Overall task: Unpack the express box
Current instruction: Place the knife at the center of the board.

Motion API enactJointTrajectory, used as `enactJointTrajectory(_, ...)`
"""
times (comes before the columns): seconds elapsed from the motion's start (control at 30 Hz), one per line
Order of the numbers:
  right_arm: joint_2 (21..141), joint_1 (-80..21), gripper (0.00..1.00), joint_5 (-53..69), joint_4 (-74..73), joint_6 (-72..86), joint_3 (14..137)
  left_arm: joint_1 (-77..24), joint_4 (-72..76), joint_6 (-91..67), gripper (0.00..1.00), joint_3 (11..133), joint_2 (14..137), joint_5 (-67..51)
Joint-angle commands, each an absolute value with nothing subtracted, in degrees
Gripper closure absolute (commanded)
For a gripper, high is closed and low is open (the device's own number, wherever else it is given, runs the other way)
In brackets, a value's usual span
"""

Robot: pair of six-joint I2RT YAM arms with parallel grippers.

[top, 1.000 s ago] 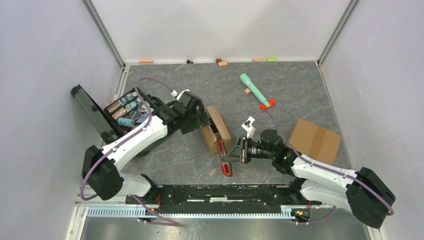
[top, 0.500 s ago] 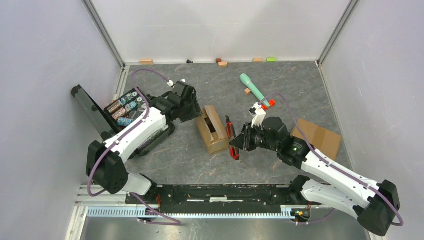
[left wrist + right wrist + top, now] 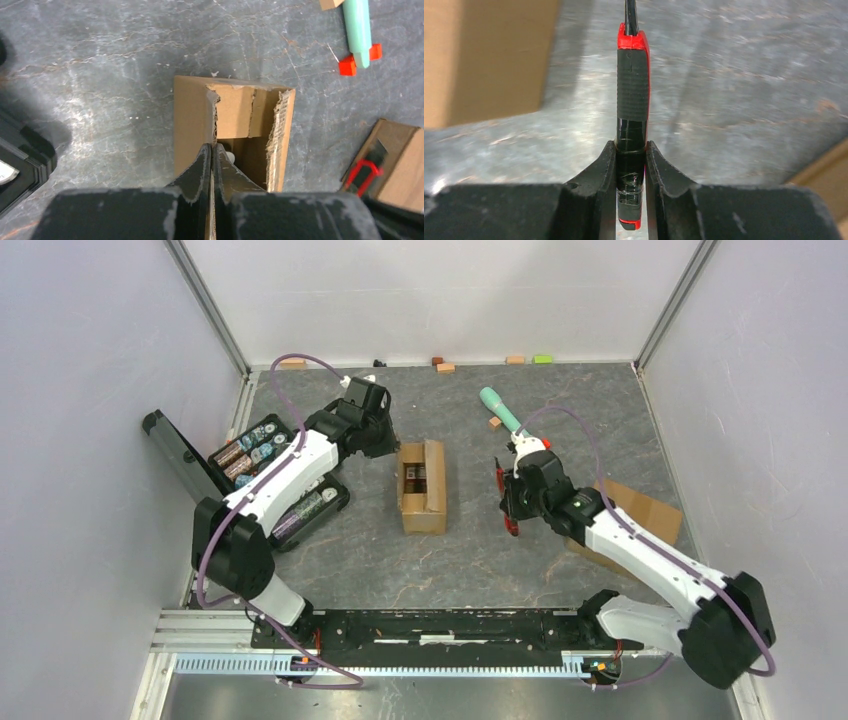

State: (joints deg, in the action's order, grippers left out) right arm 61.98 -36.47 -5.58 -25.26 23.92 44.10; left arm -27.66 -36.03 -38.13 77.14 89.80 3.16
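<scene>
Express box [image 3: 422,515] sits mid-desk [image 3: 450,575], long axis running near edge to far edge, top open. Left arm's [image 3: 290,475] jaws are pressed shut right at its far-left flap; can't tell if they've actually pinched cardboard. Right arm [image 3: 620,540], off to the box's right, has its jaws clamped on a red box cutter [image 3: 631,100]. Left's clearly closer.

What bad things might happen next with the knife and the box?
The right gripper holds the knife around its middle, but it might still tilt or slip out. The left gripper is shut right at the box, by its torn edge; a pull might rip the cardboard or drag it along.
</scene>
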Motion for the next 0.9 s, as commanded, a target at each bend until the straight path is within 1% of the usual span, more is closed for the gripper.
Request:
enactJointTrajectory(0.0, 67.8, -32.3, 1.00, -12.6, -24.0, 17.4, 42.7, -27.5, -33.1, -37.0, 0.98, 79.4, 91.1, -7.2)
enactJointTrajectory(0.07, 70.2, -31.6, 1.00, -13.4, -23.0, 16.8, 42.2, -27.4, -32.1, -38.1, 0.98, 77.7, 90.4, -9.1)
enactJointTrajectory(0.1, 71.1, -31.5, 0.98, -13.8, -22.5, 16.8, 42.0, -27.4, -31.2, -38.3, 0.98, 76.7, 89.8, -10.2)
enactJointTrajectory(0.13, 71.7, -31.4, 0.91, -14.0, -22.5, 16.7, 42.2, -27.4, -31.0, -38.6, 0.98, 76.0, 89.2, -10.8)
enactJointTrajectory(0.17, 72.3, -31.4, 0.82, -14.2, -22.7, 16.7, 42.7, -27.4, -30.9, -38.7, 0.98, 75.3, 88.6, -11.4)
enactJointTrajectory(0.27, 72.6, -31.4, 0.53, -14.7, -23.6, 16.7, 44.2, -27.4, -29.8, -39.3, 0.98, 73.0, 86.5, -12.6)
enactJointTrajectory(0.33, 72.4, -31.5, 0.40, -15.6, -25.1, 16.4, 45.8, -27.4, -29.2, -39.8, 0.98, 71.9, 85.6, -13.9)
enactJointTrajectory(0.4, 71.6, -31.6, 0.32, -15.5, -26.3, 16.3, 47.1, -27.2, -28.5, -40.4, 0.98, 70.8, 84.9, -15.7)
enactJointTrajectory(0.5, 69.8, -33.6, 0.30, -14.7, -28.1, 16.9, 50.2, -27.1, -26.5, -41.7, 0.98, 68.8, 82.8, -17.1)
enactJointTrajectory(0.6, 68.9, -39.6, 0.27, -15.3, -30.1, 19.1, 55.5, -26.8, -25.5, -42.4, 0.98, 66.9, 81.3, -18.3)
enactJointTrajectory(0.73, 70.7, -48.2, 0.25, -17.0, -30.5, 22.6, 61.5, -26.7, -24.1, -43.5, 0.98, 64.2, 79.7, -18.9)
enactJointTrajectory(0.87, 75.3, -52.5, 0.21, -20.1, -30.7, 23.8, 64.1, -26.5, -23.4, -43.9, 0.98, 62.2, 78.7, -18.9)
